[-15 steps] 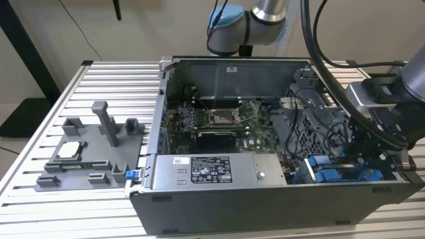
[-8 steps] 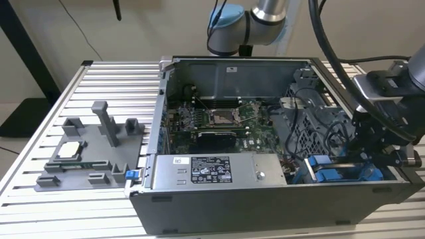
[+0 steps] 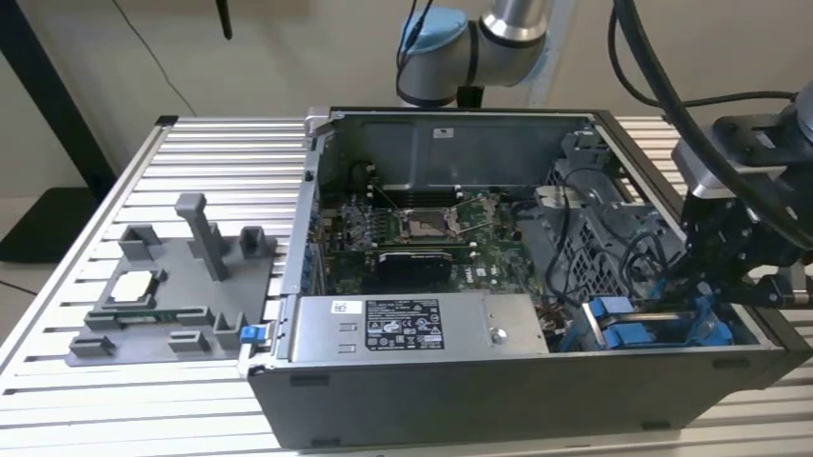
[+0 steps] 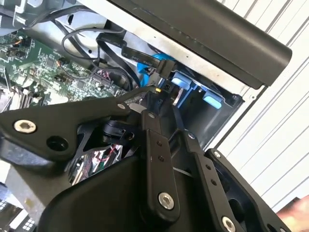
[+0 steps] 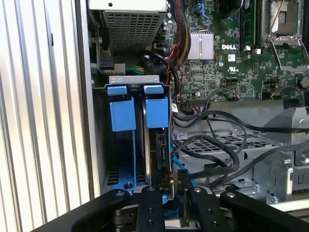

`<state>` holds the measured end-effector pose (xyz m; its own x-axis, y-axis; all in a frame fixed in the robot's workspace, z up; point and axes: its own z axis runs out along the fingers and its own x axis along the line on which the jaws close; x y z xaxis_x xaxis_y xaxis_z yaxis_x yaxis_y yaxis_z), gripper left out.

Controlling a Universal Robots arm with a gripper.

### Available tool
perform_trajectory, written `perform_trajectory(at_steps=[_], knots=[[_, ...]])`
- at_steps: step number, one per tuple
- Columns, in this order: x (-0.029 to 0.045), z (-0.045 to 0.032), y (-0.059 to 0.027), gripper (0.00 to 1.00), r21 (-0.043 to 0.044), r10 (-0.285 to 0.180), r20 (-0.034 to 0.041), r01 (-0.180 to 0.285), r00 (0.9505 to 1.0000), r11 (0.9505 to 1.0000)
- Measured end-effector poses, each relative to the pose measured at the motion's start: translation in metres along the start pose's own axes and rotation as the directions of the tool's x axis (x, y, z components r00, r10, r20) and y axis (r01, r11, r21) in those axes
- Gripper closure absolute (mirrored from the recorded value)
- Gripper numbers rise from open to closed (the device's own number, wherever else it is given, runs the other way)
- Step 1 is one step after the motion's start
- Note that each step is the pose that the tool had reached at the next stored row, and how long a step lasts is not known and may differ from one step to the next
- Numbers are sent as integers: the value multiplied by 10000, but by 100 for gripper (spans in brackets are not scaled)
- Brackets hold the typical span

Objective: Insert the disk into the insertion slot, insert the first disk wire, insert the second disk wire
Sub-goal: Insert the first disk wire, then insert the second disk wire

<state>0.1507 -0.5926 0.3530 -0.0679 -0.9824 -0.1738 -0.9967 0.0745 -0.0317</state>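
Hovering gripper over the disk seated in insertion slot, presumably for connector access; gripper open.

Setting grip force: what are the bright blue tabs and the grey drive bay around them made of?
Bright blue tabs: likely moulded plastic, matte, even colour, rounded edges. Rectangular grey drive bay: looks like sheet metal, dull bare finish, thin folded lip with punched holes.
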Motion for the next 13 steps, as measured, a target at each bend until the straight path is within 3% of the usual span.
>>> perform_trajectory(at_steps=[7,13], knots=[[-12,-69,-2,0,0,0,2,0,10000,10000],[-34,-69,-55,0,0,0,-2,0,10000,10000]])
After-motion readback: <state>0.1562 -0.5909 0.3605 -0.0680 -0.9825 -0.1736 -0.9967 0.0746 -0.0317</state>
